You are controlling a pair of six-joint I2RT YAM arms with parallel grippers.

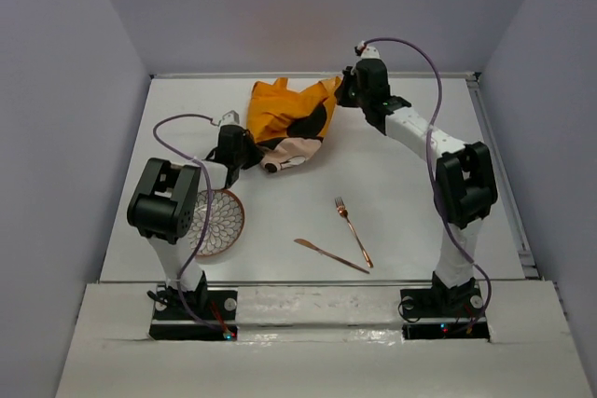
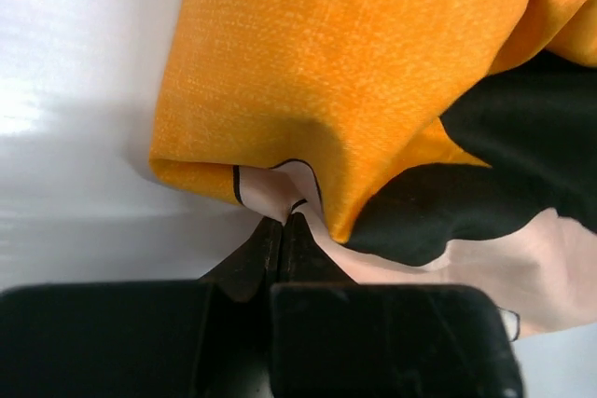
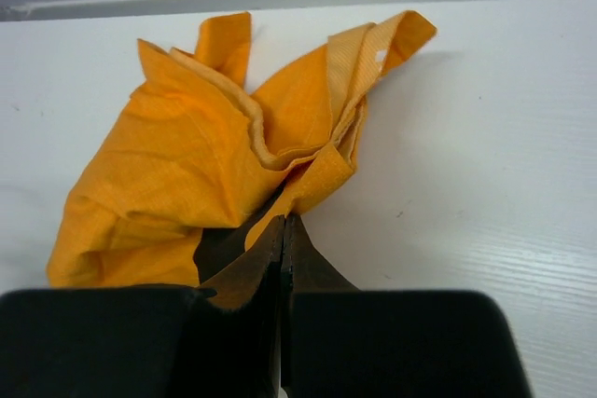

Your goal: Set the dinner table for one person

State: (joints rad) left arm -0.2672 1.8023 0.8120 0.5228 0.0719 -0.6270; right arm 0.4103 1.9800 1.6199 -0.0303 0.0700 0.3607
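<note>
White dinner table [image 1: 410, 174]; grey walls [image 1: 308, 6] around it.

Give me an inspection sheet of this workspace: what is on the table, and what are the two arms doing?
Surface: white dinner table, no spills seen.
Job's things: patterned plate by the left arm; fork and knife lying right of it; orange cloth mat crumpled at the far side.
Clutter: nothing seen.
Grippers: left gripper shut on the mat's near edge; right gripper shut on its far right corner.
Cables: a purple cable loops along each arm.
Surroundings: plain grey walls on three sides.
</note>
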